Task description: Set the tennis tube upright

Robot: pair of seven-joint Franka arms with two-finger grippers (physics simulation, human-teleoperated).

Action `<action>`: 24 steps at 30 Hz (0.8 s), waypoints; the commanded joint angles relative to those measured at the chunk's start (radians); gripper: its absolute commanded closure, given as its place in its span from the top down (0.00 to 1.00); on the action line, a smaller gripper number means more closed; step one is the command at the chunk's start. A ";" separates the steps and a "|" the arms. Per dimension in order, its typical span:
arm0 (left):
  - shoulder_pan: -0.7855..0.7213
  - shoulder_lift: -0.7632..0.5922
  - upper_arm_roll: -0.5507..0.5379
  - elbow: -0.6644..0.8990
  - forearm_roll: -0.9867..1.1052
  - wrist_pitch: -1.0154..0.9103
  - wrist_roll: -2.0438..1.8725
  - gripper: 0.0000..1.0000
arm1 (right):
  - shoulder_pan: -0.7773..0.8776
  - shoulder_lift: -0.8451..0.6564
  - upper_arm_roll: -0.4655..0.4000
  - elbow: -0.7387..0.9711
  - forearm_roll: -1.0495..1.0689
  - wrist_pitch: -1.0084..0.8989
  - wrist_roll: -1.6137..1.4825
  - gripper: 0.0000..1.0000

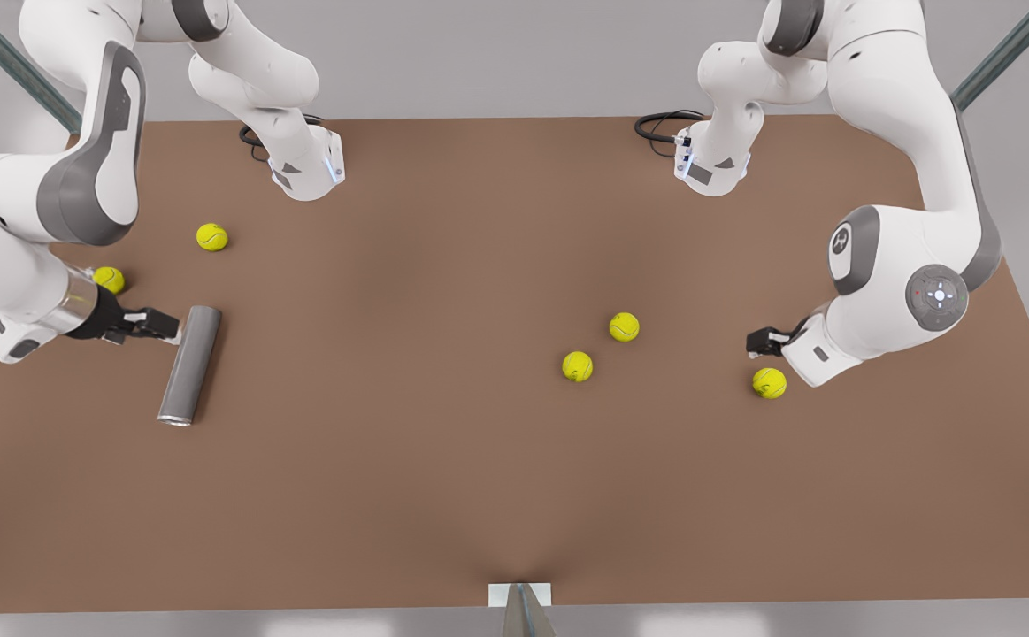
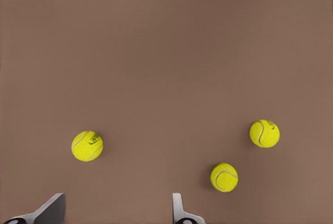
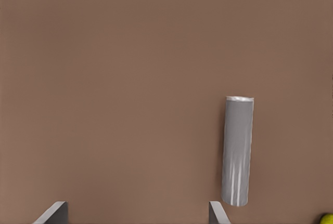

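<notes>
No readable writing anywhere. Plain brown bench [image 1: 443,495], grey wall behind. One tennis tube [image 1: 189,364], lying flat near the front view's left edge. Five tennis balls [image 1: 577,365] scattered about. Right gripper [image 1: 160,324] well above and to one side of the tube, jaws apart. Left gripper [image 1: 760,342] high over the bench at the front view's right, jaws apart too.

White glossy arm shells, grey joint covers. Black grippers: right gripper [image 1: 173,326], left gripper [image 1: 751,344]. Pale grey fingers [image 3: 52,212]. Black cables at bases. Round lit button panel on one joint.
</notes>
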 commanded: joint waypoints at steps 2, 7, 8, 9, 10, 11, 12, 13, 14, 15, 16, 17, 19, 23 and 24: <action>0.000 -0.003 0.000 0.001 0.002 0.068 0.043 1.00 | -0.001 0.005 0.000 0.007 -0.003 0.057 -0.006 1.00; -0.002 -0.015 -0.001 -0.013 0.001 0.035 0.009 1.00 | 0.001 0.022 0.000 -0.012 -0.004 0.081 -0.011 1.00; -0.002 -0.003 0.000 -0.022 0.001 0.035 0.000 1.00 | -0.004 0.025 0.000 -0.051 -0.004 0.124 -0.012 1.00; -0.002 0.008 0.000 -0.024 0.001 0.037 -0.013 1.00 | -0.013 0.019 -0.005 -0.140 -0.006 0.190 -0.016 1.00; -0.002 0.009 0.000 -0.024 -0.004 0.040 -0.013 1.00 | -0.019 0.020 -0.009 -0.218 -0.006 0.259 -0.023 1.00; -0.003 0.009 -0.001 -0.024 -0.009 0.037 -0.025 1.00 | -0.057 0.019 -0.009 -0.314 -0.011 0.345 -0.040 1.00; -0.014 0.003 -0.001 -0.024 -0.009 0.035 -0.042 1.00 | -0.076 0.019 -0.009 -0.390 -0.014 0.414 -0.048 1.00; -0.021 -0.003 -0.001 -0.022 -0.009 0.035 -0.057 1.00 | -0.114 0.017 -0.009 -0.490 -0.020 0.489 -0.049 1.00; -0.026 0.002 -0.001 -0.022 -0.006 0.043 -0.068 1.00 | -0.120 0.022 -0.009 -0.529 -0.020 0.523 -0.049 1.00; -0.046 0.009 -0.001 -0.024 0.001 0.052 -0.085 1.00 | -0.140 0.020 -0.009 -0.573 -0.020 0.550 -0.049 1.00; -0.055 0.009 -0.001 -0.029 0.001 0.054 -0.100 1.00 | -0.160 0.022 -0.009 -0.616 -0.020 0.593 -0.049 1.00; -0.071 0.009 -0.001 -0.027 0.001 0.054 -0.131 1.00 | -0.177 0.033 -0.009 -0.645 -0.020 0.641 -0.072 1.00; -0.089 0.009 -0.001 -0.029 0.001 0.054 -0.157 1.00 | -0.211 0.077 -0.011 -0.650 -0.021 0.684 -0.109 1.00; -0.091 0.026 -0.001 -0.027 0.001 0.069 -0.157 1.00 | -0.243 0.149 -0.011 -0.639 -0.049 0.738 -0.135 1.00; -0.091 0.042 -0.001 -0.015 -0.006 0.072 -0.157 1.00 | -0.244 0.172 -0.011 -0.639 -0.092 0.805 -0.135 1.00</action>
